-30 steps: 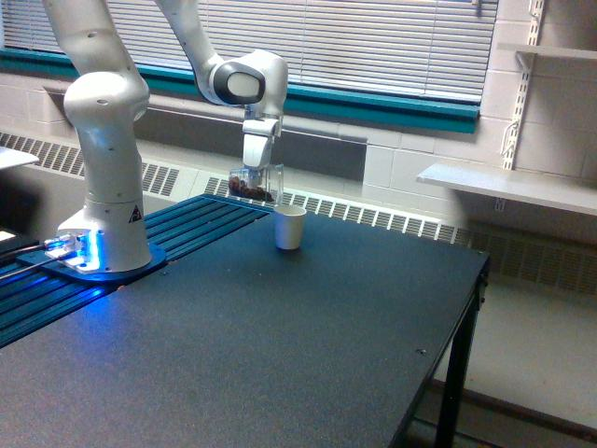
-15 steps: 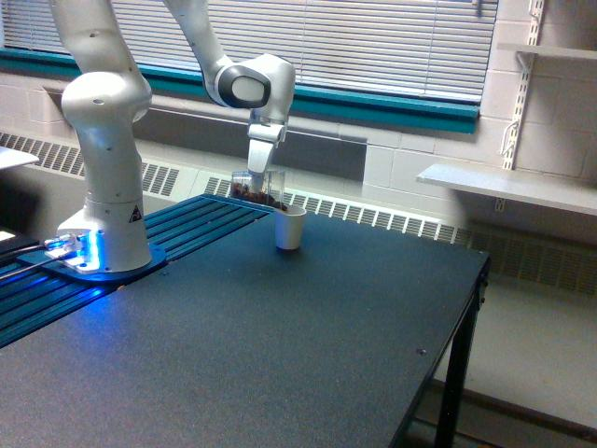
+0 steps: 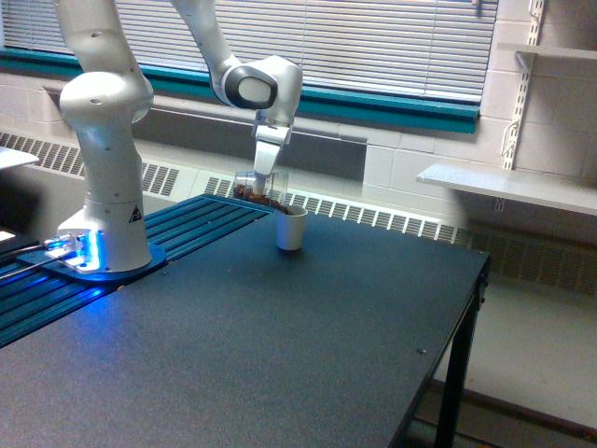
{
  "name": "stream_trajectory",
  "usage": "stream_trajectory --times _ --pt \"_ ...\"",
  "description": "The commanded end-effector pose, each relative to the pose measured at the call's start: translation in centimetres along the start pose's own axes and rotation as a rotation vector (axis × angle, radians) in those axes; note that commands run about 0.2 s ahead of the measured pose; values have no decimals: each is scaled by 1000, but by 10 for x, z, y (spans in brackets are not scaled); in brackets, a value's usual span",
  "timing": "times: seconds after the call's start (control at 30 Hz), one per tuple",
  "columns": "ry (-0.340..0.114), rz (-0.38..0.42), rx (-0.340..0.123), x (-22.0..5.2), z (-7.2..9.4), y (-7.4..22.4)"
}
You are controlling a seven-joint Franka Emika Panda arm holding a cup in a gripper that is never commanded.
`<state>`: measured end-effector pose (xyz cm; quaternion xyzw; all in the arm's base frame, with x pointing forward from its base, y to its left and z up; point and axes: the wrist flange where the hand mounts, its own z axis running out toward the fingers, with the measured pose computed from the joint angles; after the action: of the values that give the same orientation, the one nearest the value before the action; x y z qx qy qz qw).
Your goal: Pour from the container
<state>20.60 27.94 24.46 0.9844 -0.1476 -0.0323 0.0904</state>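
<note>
Exterior view: the gripper (image 3: 264, 175) hangs from the arm's wrist, jaws closed on the container (image 3: 258, 189), a clear cup with brown bits showing through its wall. The cup is held tipped, its long axis leaning toward the exterior view's right, its lower lip just above and beside the rim of the white cup (image 3: 290, 228) standing on the dark table (image 3: 308, 355). Judgement: the pour depends on that lip being over the white cup's mouth; more tilt should send the bits in.
</note>
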Motion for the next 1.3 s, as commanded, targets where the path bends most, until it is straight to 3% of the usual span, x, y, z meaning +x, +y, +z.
stream_trajectory --times 0.03,0.77,1.1,1.3 --pt "-8 -53 -12 2 -1 -5" --pt "-40 -102 -54 7 2 -11" --pt "-75 -127 -89 9 5 -6" --pt "-75 -129 -84 14 2 -7"
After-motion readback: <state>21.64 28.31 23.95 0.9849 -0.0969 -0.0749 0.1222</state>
